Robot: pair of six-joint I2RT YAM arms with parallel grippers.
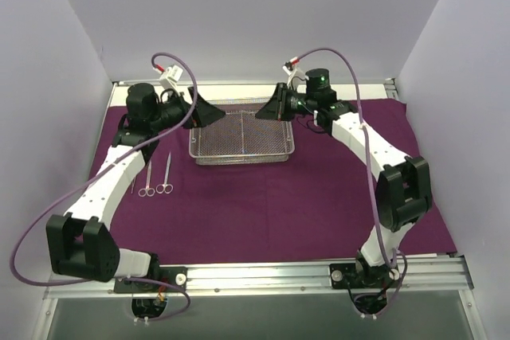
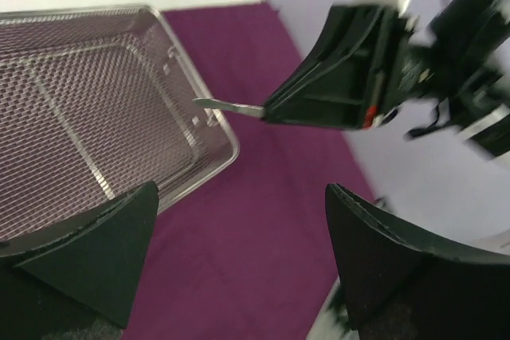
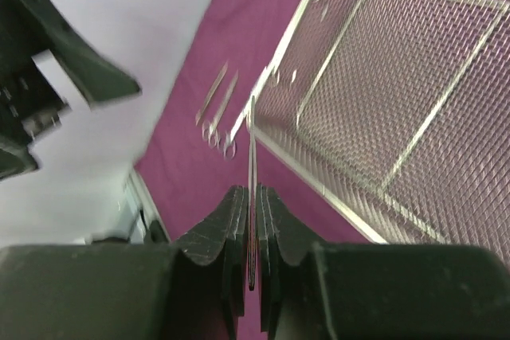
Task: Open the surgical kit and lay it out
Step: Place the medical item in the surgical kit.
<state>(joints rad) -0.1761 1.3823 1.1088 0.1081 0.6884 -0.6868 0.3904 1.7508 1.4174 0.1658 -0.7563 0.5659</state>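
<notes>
Jutting from right jaws, instrument [image 3: 253, 157], toward tray [image 3: 398, 77]

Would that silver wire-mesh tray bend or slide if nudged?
The rectangular silver wire-mesh tray probably stays stiff: its rim looks straight. Open mesh and seemingly empty, it is likely light. On the dark purple cloth it might drag and wrinkle the fabric.

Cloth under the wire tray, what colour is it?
Dark purple; the cloth shows best in the top external view.

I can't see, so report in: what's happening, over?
Left tool open, empty. Right tool shut on slim metal instrument. Tray empty. Nothing blocking.
</notes>
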